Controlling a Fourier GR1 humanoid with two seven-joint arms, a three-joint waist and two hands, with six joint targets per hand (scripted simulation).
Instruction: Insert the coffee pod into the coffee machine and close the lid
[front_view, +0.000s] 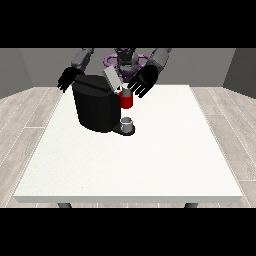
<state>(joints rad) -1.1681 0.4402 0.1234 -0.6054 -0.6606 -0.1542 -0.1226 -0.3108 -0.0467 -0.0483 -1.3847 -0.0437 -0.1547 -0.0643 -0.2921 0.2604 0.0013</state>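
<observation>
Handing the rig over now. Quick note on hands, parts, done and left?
Hand at the view's right: fingers spread, open, holding nothing, just above and beside the red thing at the machine.
Hand at the view's left: open, raised behind the machine's far corner, apart from it.
Machine: left of table centre; lid tilted up, open.
Grey cup sits on the machine's base below the red thing.
Pod: I can't make it out here.
Left: confirm the pod is in, then close the lid.
</observation>
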